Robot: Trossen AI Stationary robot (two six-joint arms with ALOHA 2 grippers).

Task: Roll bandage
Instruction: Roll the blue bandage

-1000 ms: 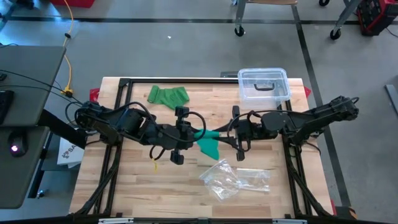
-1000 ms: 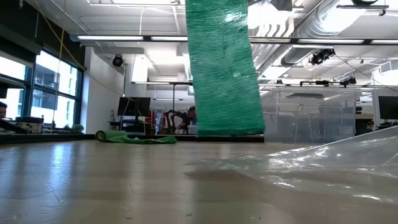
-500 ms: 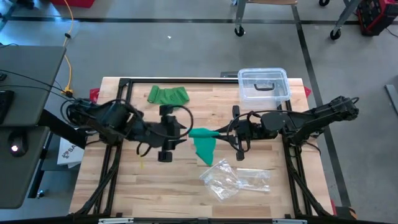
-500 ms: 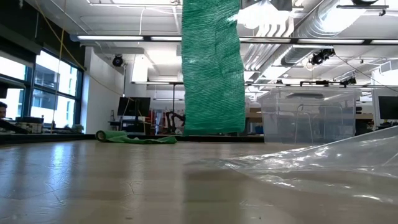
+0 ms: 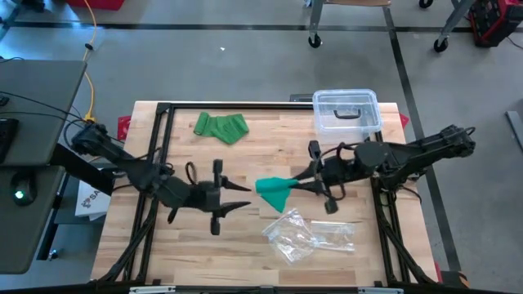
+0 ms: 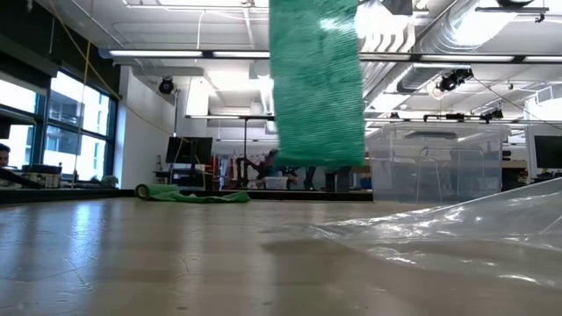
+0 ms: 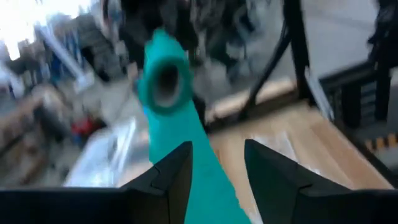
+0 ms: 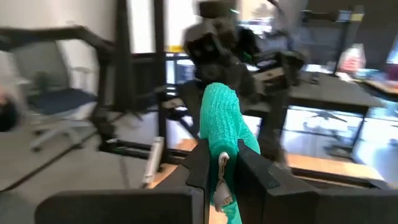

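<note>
A pale wooden tabletop (image 5: 180, 245) edged by a black frame stands on a grey floor; the low view looks across it into a workshop with ceiling strip lights and tall windows. The right pincer (image 5: 304, 183) is clamped on the rolled end of the green bandage (image 5: 274, 190), which is lifted off the wood, its loose tail fanning away from that pincer and hanging as a wide green band in the low view (image 6: 316, 83). The left pincer (image 5: 243, 198) sits just short of the roll's open end, its fingers (image 7: 168, 177) parted with a clear gap and gripping nothing. A crumpled clear plastic bag (image 5: 306, 237) lies near the right pincer toward the front edge, and a clear lidded plastic box (image 5: 346, 112) rests beyond it at the far edge. A second green bandage (image 5: 221, 126) lies bunched at the far edge, well apart from the left pincer. The front left stretch of wood is bare. Compared with a second ago, the left arm has drawn back from the bandage and swung toward the front, and the tail has lifted
</note>
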